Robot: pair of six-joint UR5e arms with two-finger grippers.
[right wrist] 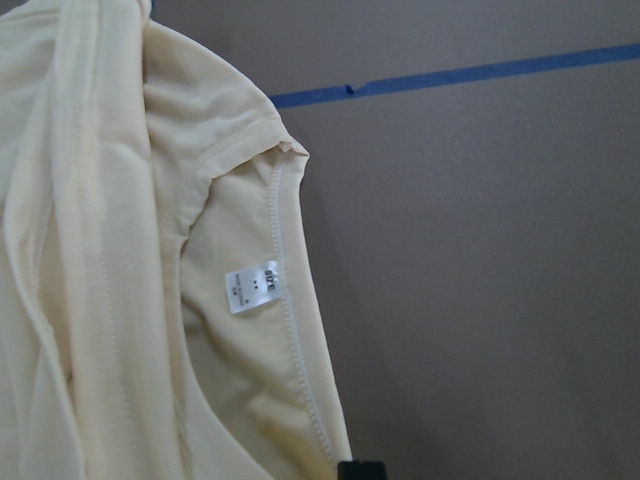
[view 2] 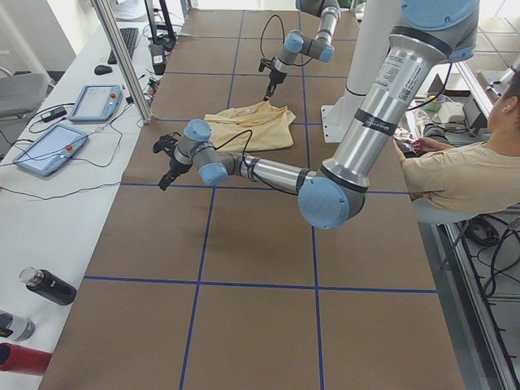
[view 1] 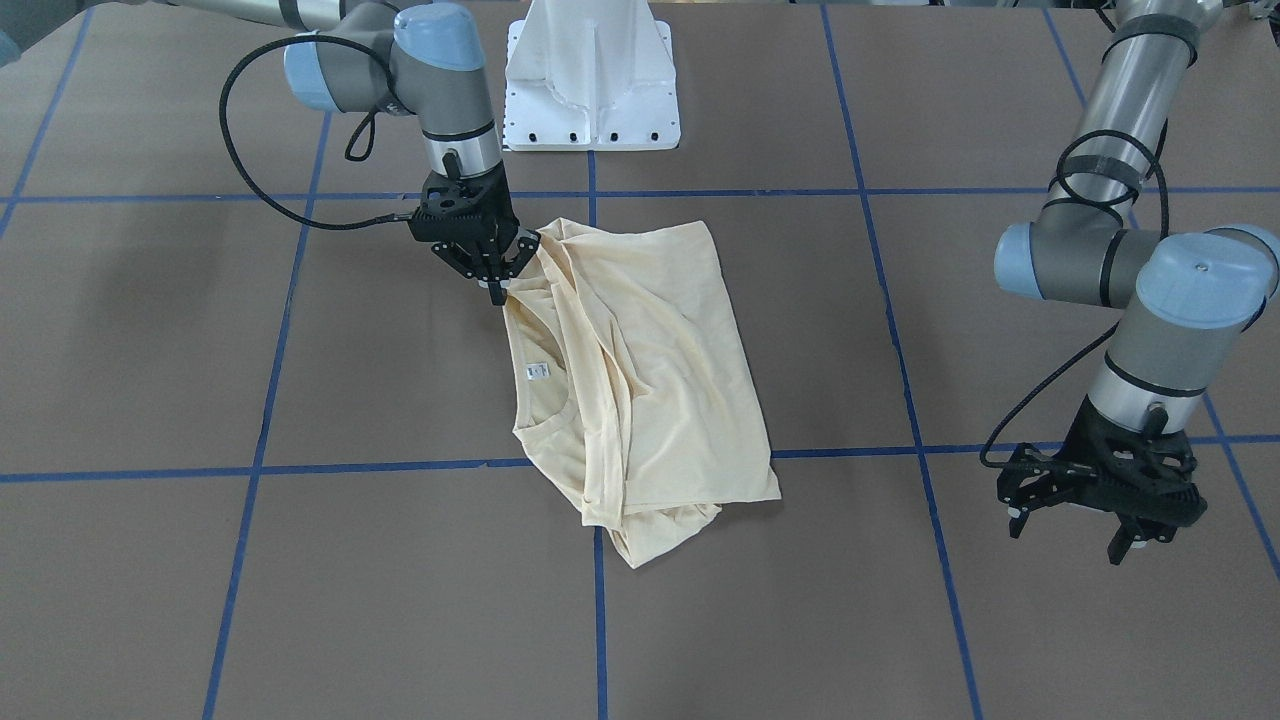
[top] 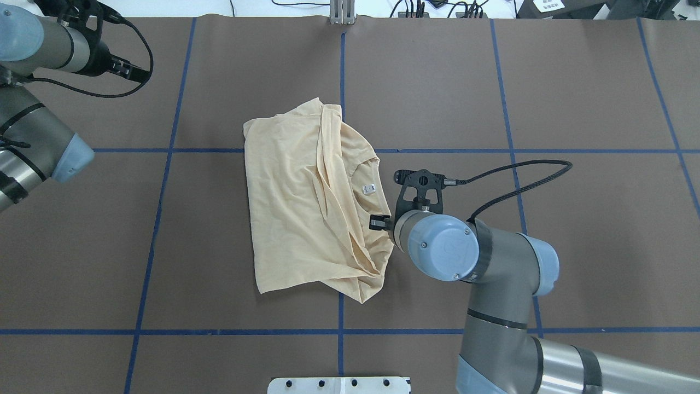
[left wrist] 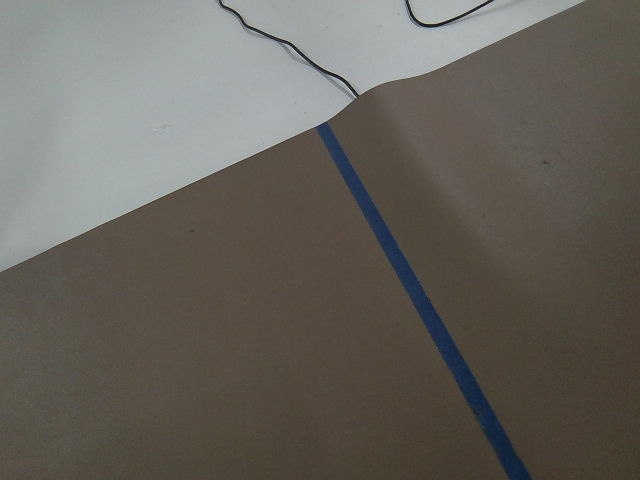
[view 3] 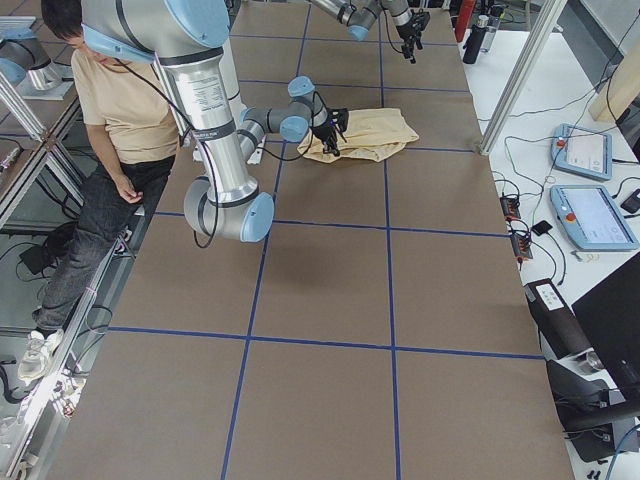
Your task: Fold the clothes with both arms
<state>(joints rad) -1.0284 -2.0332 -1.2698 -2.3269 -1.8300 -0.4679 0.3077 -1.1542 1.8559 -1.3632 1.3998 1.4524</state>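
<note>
Pale cream-yellow, unpatterned, on the T-shirt [view 1: 660, 340]; white on the small label [view 1: 538, 371] at its nine o'clock. Brown on the table [view 1: 150, 330], gridded with blue tape lines [view 1: 270, 400]. Grey with light-blue caps on the left arm [view 1: 1130, 270] and right arm [view 1: 440, 70]; black on the left gripper [view 1: 1068, 535] and right gripper [view 1: 497, 285].

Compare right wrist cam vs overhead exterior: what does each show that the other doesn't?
Right wrist only: a close-up of the neckline stitching and the print on the neck label.

Overhead only: the whole T-shirt outline, the right arm reaching to the shirt's edge near the label, the left arm apart from the shirt at the view's upper left, and the white base.

Both: the shirt, its label, the brown table cover and the blue tape lines.
</note>
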